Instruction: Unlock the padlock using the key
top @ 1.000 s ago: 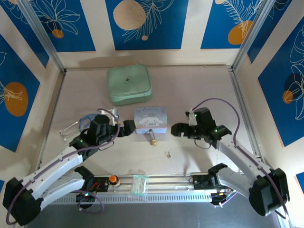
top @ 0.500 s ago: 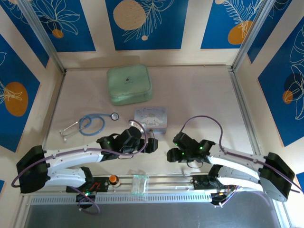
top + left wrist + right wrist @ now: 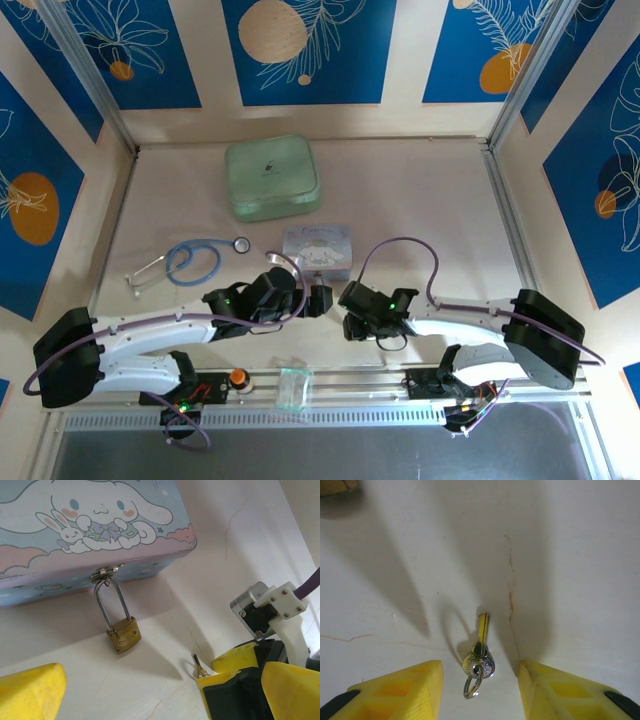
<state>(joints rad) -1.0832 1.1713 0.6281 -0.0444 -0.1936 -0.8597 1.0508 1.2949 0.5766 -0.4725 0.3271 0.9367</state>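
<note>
Swung in low within the last second to straddle the key [image 3: 480,650] lying flat on the tabletop [image 3: 580,555], right end effector [image 3: 480,680] half open and empty: closing to pinch. Brought the left end effector [image 3: 319,301], wide open and also empty, close to the padlock [image 3: 122,634] hanging from the hasp [image 3: 107,571] of the cartoon-printed tin [image 3: 75,525]. Pale, hairline-cracked surface, walled by blue leaf-patterned panels [image 3: 300,50].

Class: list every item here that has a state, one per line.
Lavender cartoon-printed rectangular tin: shut.
Small brass padlock with silvery shackle: shackle closed, hanging from that tin's hasp.
Tiny silvery metal key: lying loose on table.
Mint-green square tin: shut.
Left pincer: open.
Right pincer: half open, closing, straddling key.
</note>
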